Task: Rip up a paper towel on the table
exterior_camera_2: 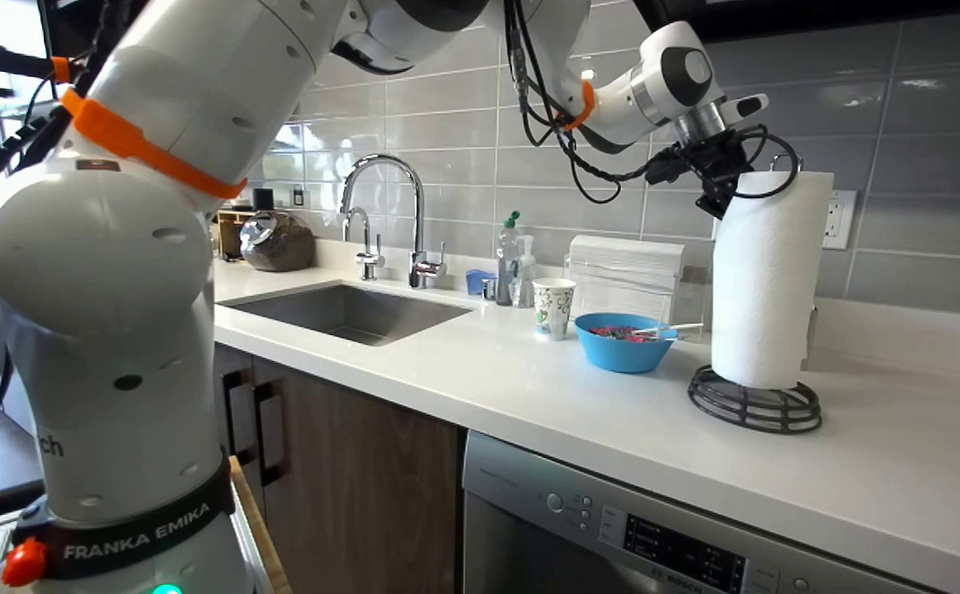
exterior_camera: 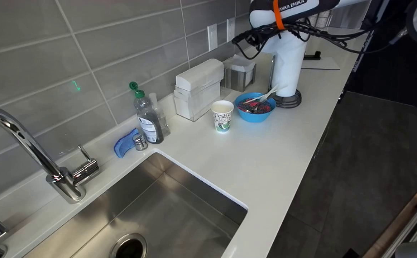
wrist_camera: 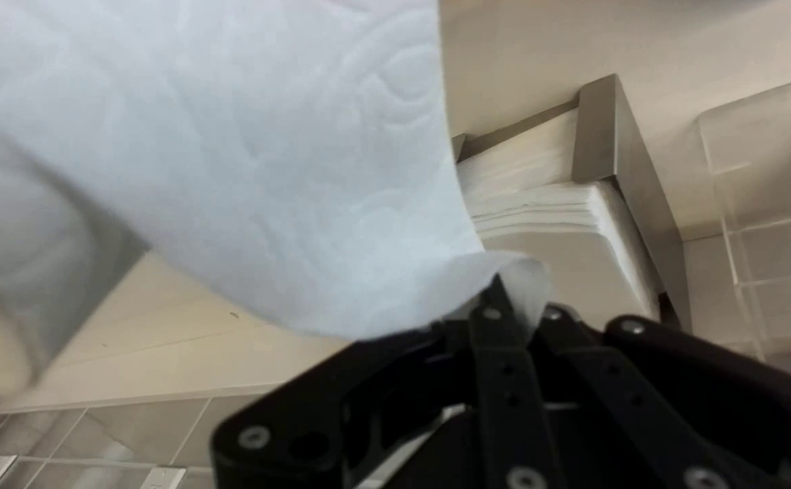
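The paper towel (wrist_camera: 287,163) is a white embossed sheet that fills the upper left of the wrist view. Its lower corner folds over between the fingertips of my gripper (wrist_camera: 514,299), which is shut on it. The sheet runs up and left, toward the roll at the left edge. In an exterior view the tall white roll (exterior_camera_2: 769,280) stands upright on a black wire stand. My gripper (exterior_camera_2: 717,202) is beside the roll's upper part there, with its fingertips hidden. The roll also shows in an exterior view (exterior_camera: 288,66). The table is a white countertop (exterior_camera: 265,157).
A blue bowl (exterior_camera_2: 624,351) with plastic cutlery stands near the roll's base (exterior_camera_2: 756,404). A patterned cup (exterior_camera_2: 552,305), a boxy white container (exterior_camera: 199,89), a napkin holder (exterior_camera: 242,71) and soap bottles (exterior_camera: 147,118) stand along the wall. A steel sink (exterior_camera: 165,215) is farther along.
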